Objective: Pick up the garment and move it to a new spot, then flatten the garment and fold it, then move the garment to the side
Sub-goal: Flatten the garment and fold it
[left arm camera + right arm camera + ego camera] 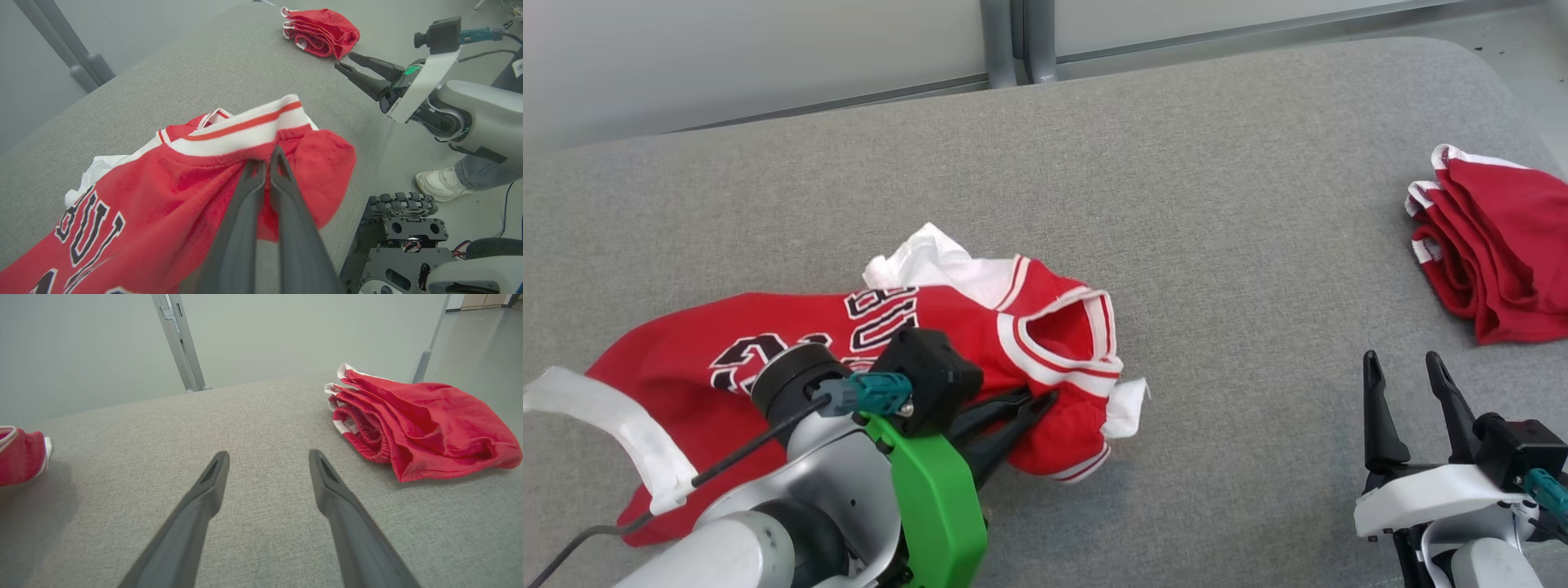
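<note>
The garment [768,339] is a red jersey with white trim and dark lettering, lying crumpled on the grey padded surface at centre left. My left gripper [1037,404] is shut on the garment's red cloth near a white-and-red striped edge. In the left wrist view its two dark fingers [249,192] pinch a fold of the garment [163,192], which lifts a little around them. My right gripper [1406,371] stands open at the lower right, above bare surface, nothing between its fingers [212,486]. A corner of the garment [20,455] shows at the right wrist view's left edge.
Folded red shorts [1494,253] lie at the far right of the surface; they also show in the right wrist view [416,420]. A grey post [1013,41] stands behind the surface's back edge. A person's white shoe [439,183] is on the floor beside my base.
</note>
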### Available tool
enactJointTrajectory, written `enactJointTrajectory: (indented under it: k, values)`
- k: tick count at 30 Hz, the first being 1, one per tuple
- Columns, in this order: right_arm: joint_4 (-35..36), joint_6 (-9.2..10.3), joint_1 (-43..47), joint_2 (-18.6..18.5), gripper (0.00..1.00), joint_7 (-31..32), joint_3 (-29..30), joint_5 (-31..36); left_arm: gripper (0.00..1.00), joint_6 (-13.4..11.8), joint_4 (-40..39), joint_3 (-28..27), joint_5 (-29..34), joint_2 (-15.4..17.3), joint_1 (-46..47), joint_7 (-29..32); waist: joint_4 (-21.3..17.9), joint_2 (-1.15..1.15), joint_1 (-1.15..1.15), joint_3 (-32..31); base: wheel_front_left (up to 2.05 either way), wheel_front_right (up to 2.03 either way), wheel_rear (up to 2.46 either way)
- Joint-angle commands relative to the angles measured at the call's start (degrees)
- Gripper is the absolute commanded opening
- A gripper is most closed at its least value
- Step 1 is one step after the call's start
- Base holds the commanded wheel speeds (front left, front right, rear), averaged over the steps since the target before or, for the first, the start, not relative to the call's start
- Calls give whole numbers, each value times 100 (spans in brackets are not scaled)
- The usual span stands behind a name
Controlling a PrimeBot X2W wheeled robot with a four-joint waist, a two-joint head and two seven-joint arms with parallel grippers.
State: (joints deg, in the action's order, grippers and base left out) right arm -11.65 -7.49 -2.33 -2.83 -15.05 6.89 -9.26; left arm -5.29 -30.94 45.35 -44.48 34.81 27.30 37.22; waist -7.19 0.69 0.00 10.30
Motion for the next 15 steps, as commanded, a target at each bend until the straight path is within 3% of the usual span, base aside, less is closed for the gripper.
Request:
enactJointTrajectory:
  k: [1,5,15]
  values:
    - [-7,0,37,-16,100,-17,-25,-39,0,37,23,-4,-104,114,10,142,-67,-69,0,39,0,0,0]
    - [-58,0,-30,-18,100,-17,-110,-147,0,68,553,39,-273,122,55,326,-237,-69,0,171,0,0,0]
    - [-87,0,-16,-14,100,-17,-47,-248,0,107,2185,183,-268,-352,-285,-241,-536,-69,0,438,0,0,0]
